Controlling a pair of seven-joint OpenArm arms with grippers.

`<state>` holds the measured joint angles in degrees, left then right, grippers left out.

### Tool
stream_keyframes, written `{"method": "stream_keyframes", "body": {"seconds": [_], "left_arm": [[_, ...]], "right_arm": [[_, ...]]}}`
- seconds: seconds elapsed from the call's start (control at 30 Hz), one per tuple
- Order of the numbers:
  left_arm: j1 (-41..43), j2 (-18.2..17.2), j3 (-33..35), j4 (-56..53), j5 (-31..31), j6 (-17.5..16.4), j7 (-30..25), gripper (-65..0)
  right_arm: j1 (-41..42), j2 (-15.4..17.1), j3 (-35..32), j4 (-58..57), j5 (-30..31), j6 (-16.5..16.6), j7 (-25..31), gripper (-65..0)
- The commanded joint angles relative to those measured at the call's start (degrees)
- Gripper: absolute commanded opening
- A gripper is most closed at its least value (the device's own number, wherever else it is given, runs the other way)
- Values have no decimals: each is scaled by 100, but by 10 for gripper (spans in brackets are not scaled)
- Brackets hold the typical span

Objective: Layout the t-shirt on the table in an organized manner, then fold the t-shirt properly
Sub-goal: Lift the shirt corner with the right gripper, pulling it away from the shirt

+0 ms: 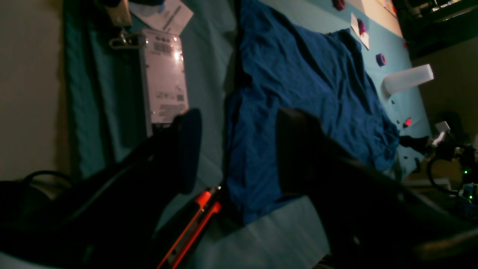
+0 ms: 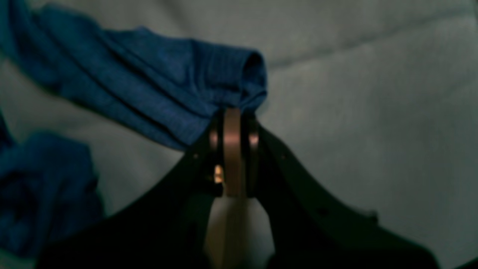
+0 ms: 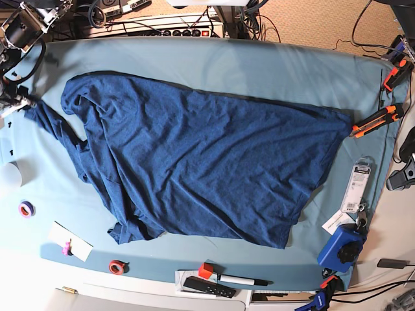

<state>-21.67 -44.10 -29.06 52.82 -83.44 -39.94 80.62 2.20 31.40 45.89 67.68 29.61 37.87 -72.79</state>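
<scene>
Base view shows the worktop (image 3: 214,61) carrying the t-shirt (image 3: 201,162), spread wide but skewed and wrinkled, so laying out seems unfinished. One sleeve trails toward the right gripper (image 3: 26,103) at the worktop's edge, probably to be pulled straight. Right wrist view adds what the base cannot: the jaws are clamped on the sleeve's hem. Left wrist view shows the left gripper (image 1: 235,149) with jaws apart, empty, hovering beside the shirt's bottom edge near an orange clamp (image 3: 375,120).

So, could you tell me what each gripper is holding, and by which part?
The right gripper pinches the t-shirt by a bunched sleeve end; the left gripper holds nothing.
</scene>
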Motion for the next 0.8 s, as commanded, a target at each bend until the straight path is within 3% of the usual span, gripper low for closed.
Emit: {"method": "stream_keyframes", "body": {"seconds": [0.0,0.33,0.77], "left_arm": [[-133,-162,-37,81,-156,-6,-62,-319],[-133,-162,-37,81,-156,-6,-62,-320],[-133,-162,-37,81,-156,-6,-62,-320]], "right_arm": [[9,197,31,332,203,42,-42,-650],[-1322,195,31,2802,426,44,-721,-650],[-3117,195,35,4500,428,50,-721,-650]]}}
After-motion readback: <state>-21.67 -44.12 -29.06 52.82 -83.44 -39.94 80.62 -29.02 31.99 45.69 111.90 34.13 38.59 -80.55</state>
